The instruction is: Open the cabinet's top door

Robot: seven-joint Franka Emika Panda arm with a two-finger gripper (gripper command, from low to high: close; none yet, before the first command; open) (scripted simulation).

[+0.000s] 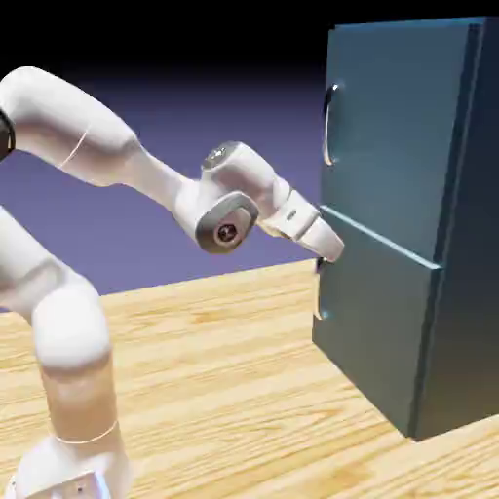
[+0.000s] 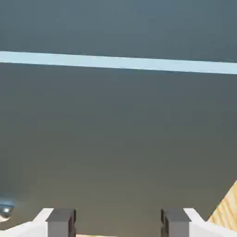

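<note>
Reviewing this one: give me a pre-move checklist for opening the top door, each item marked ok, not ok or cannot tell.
1. Top door closed, ready to be opened: ok, it looks shut.
2. Gripper open: ok, fingertips stand apart.
3. Nothing between the fingertips: ok, only the cabinet front and a sliver of wood show behind.
4. Gripper level with the upper handle: not ok, it sits lower, near the seam between the doors.
5. Fingertips clear of the lower door: cannot tell, the exterior view hides them.

White robot arm (image 1: 219,195), rounded segments (grey joint caps, rather smart).
</note>
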